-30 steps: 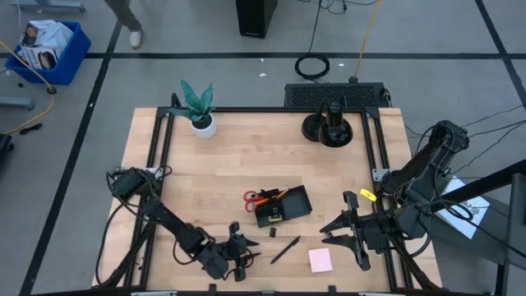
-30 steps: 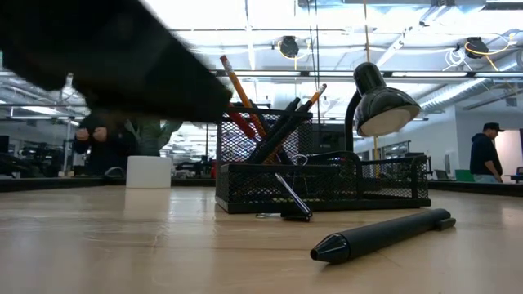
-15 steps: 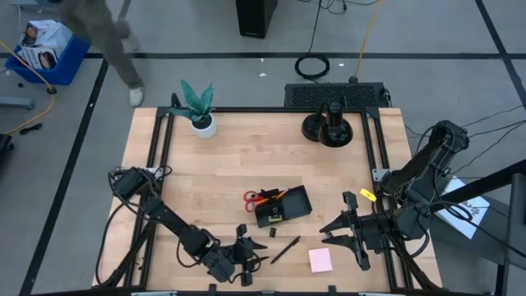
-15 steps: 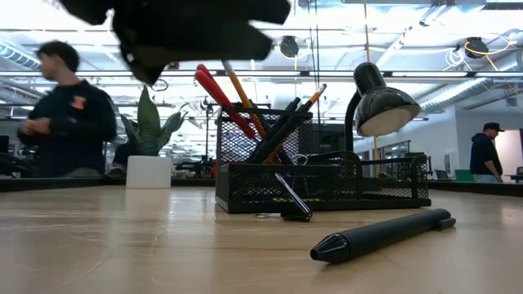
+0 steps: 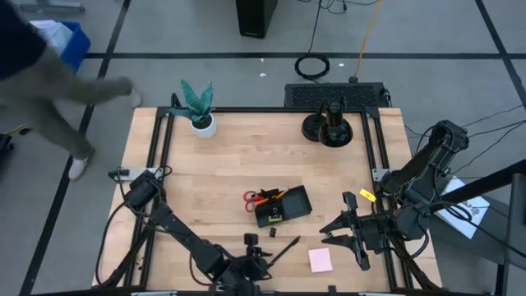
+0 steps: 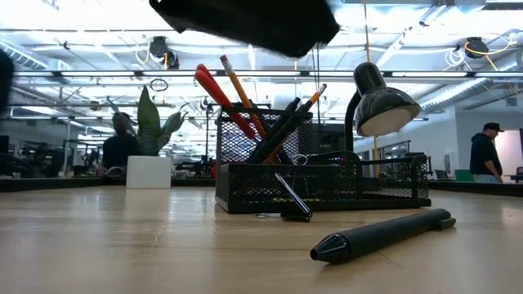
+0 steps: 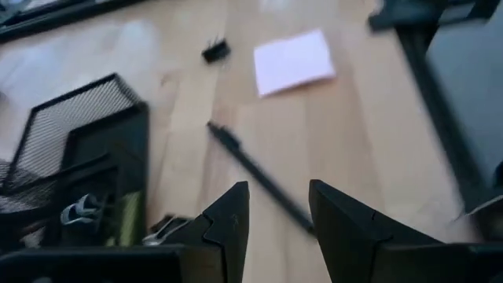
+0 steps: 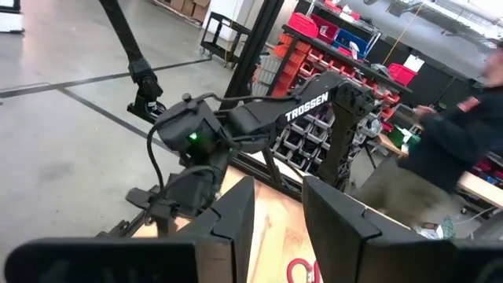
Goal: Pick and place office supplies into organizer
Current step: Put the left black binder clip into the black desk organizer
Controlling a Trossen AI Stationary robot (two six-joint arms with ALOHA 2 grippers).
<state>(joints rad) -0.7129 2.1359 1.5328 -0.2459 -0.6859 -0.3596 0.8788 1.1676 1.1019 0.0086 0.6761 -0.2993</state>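
Low black mesh organizer near the middle of the desk, red-handled scissors and orange pencils standing up out of one end. Loose on the wood just beside it: slim black pen, tiny black clip, pale pink sticky-note pad. Left gripper over the pen at the desk's front edge, jaws spread, nothing between. Right gripper parked high over the desk's right side, jaws parted and empty.
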